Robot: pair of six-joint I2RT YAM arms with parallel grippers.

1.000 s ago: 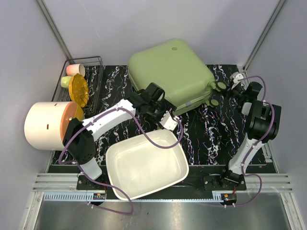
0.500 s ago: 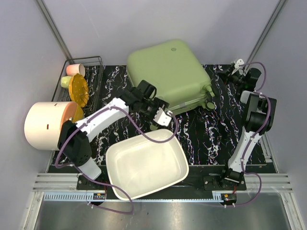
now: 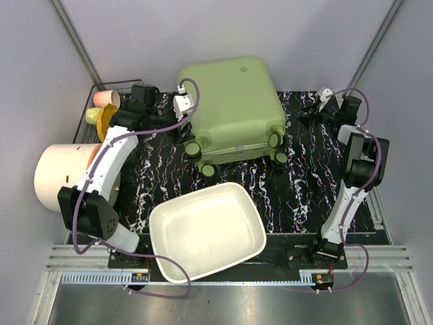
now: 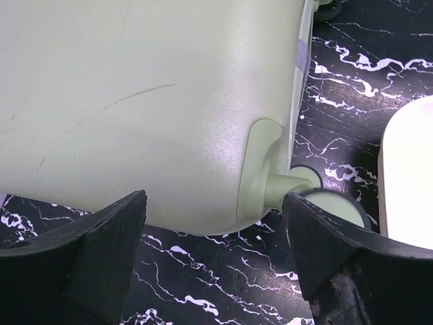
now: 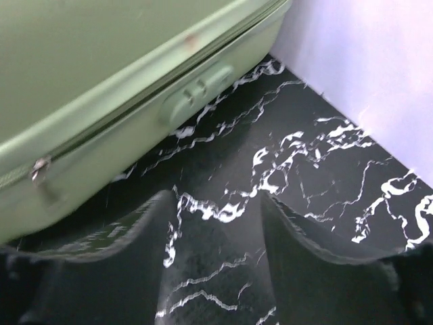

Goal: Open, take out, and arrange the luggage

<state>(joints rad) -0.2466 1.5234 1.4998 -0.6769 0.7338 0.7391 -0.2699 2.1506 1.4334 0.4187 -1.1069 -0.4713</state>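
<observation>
Luggage [image 3: 230,101] lies closed beside white bin [image 3: 206,233]; wire rack [image 3: 139,89] holds cups [image 3: 106,99].

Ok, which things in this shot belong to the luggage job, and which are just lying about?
Part of the job:
olive-green suitcase, closed, wheels toward the arms

Lying about:
white plastic bin, empty
wire rack with a pink cup and an orange dish
large cream cylinder
</observation>
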